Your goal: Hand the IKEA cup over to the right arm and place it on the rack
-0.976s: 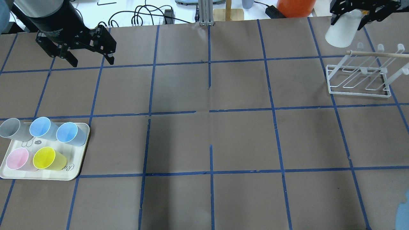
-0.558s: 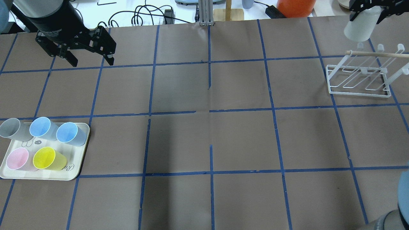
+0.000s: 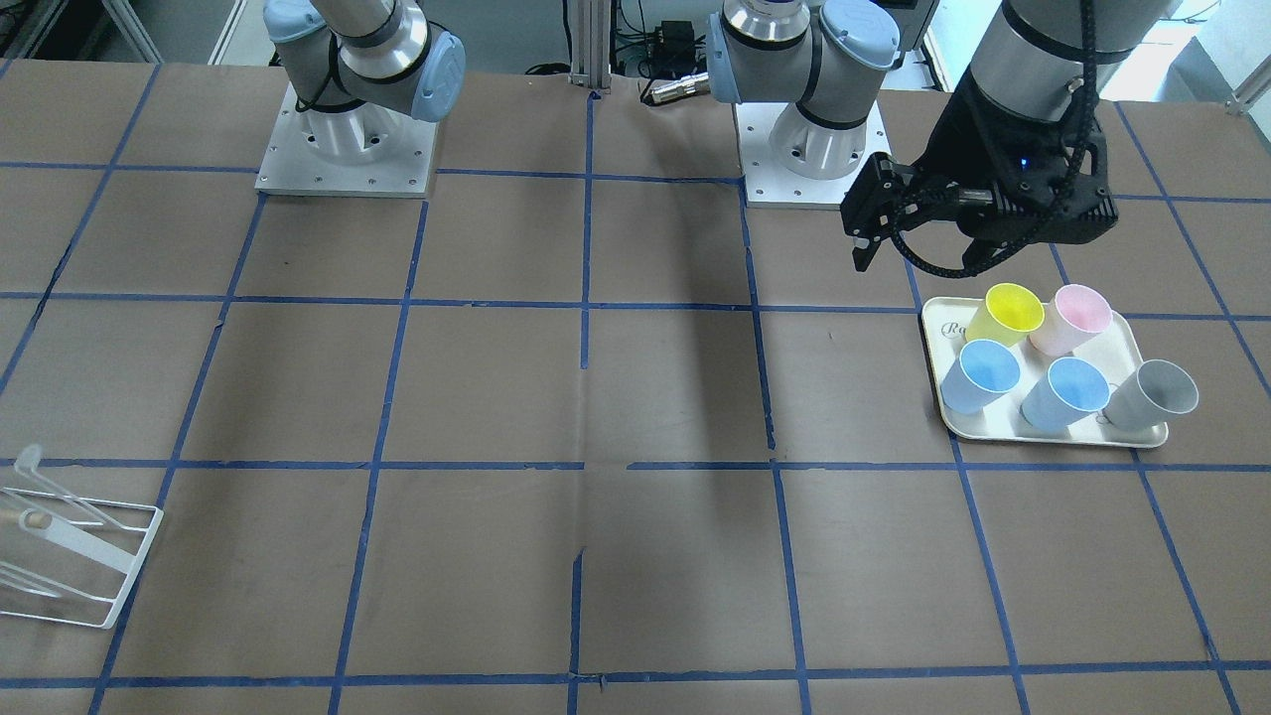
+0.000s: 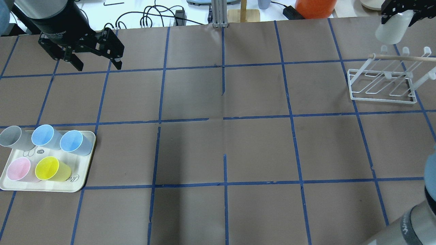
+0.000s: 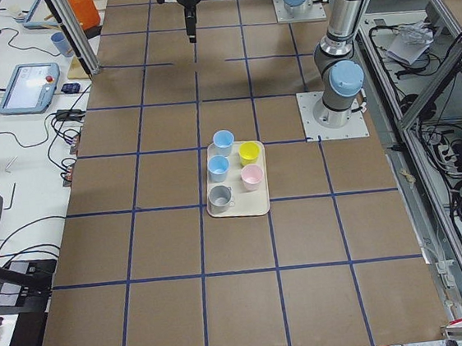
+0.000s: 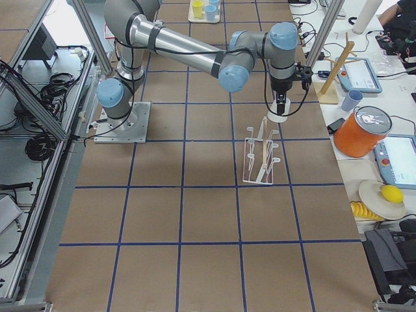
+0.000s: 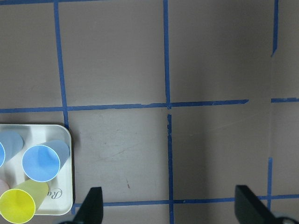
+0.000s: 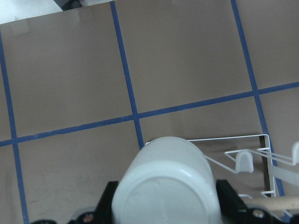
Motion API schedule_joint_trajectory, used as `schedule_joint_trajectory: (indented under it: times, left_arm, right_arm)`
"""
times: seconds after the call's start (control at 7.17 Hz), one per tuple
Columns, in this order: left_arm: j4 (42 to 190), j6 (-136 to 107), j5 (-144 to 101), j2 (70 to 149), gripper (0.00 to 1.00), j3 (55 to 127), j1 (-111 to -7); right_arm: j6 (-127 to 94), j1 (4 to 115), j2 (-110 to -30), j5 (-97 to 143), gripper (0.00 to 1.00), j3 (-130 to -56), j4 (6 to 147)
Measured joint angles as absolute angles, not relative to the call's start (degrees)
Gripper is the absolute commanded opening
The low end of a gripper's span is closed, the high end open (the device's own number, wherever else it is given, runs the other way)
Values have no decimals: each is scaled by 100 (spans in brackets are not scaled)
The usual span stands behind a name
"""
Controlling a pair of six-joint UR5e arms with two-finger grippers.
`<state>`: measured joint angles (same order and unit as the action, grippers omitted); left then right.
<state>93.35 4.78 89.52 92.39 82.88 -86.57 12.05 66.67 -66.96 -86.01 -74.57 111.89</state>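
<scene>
The cream-white IKEA cup (image 4: 391,30) hangs upside down in my right gripper (image 4: 398,17), which is shut on it above the far side of the white wire rack (image 4: 381,98). In the right wrist view the cup's base (image 8: 166,186) fills the bottom, with the rack's prongs (image 8: 245,158) just to its right. In the exterior right view the cup (image 6: 279,117) sits just beyond the rack (image 6: 260,162). My left gripper (image 4: 98,64) is open and empty above the table's far left; its fingertips (image 7: 93,205) show over bare table.
A cream tray (image 4: 85,170) at the near left holds a grey cup (image 4: 10,136), two blue cups (image 4: 44,136), a pink cup (image 4: 18,169) and a yellow cup (image 4: 49,167). A wooden rod (image 4: 402,58) lies across the rack's top. An orange container (image 4: 315,8) stands beyond the table.
My right gripper has carried the cup to the right and farther back, to above the rack's far side. The left arm has not moved.
</scene>
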Motion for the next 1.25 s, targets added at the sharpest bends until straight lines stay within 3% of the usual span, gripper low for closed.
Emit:
schedule_joint_trajectory:
  times: [1.25]
  left_arm:
    - [9351,475,8982,9234,100,8291,-8657]
  right_arm:
    - [1175,6489,-6130,-8515,16,-7432,11427]
